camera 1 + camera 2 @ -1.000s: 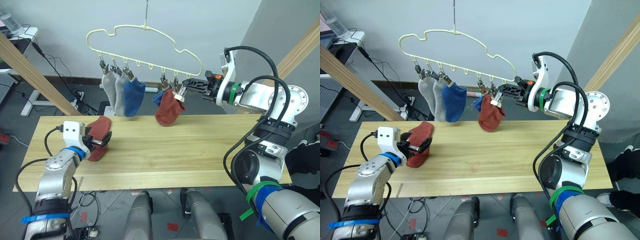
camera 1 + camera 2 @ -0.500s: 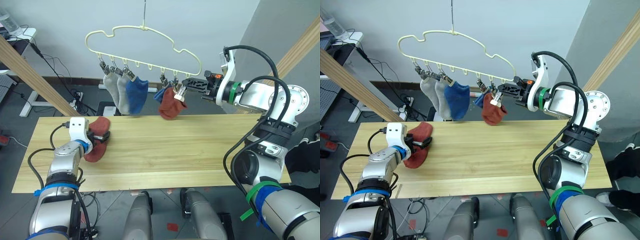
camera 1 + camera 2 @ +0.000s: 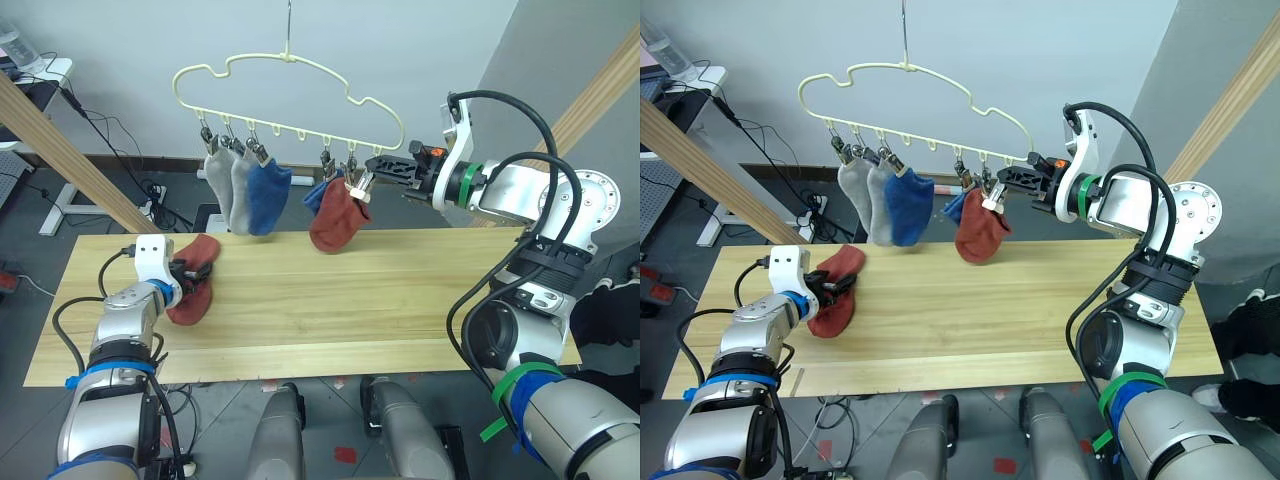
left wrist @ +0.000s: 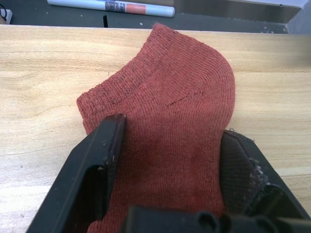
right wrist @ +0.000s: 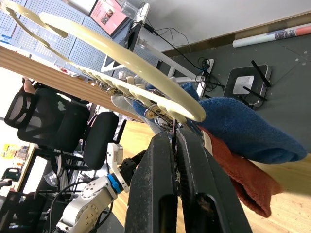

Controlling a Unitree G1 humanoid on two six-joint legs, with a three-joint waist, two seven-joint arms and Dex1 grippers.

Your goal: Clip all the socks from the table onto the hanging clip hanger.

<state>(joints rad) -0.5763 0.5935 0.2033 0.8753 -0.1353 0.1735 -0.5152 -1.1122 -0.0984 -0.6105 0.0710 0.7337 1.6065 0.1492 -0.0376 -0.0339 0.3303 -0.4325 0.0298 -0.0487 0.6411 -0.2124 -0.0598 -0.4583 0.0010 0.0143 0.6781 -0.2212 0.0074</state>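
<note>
Socks hanging from the clip hanger (image 3: 290,100) have swung back toward vertical since half a second ago: two light grey, a blue sock (image 3: 266,196), another blue, and a rust-red sock (image 3: 335,218). The right gripper (image 3: 366,176) stays pinched shut on the empty metal clip (image 5: 171,133) beside that sock. On the pale wood-grain table (image 3: 400,300), the left gripper (image 4: 170,145) straddles the last ribbed rust-red ankle sock (image 4: 170,111), fingers spread, now nearer the left edge.
</note>
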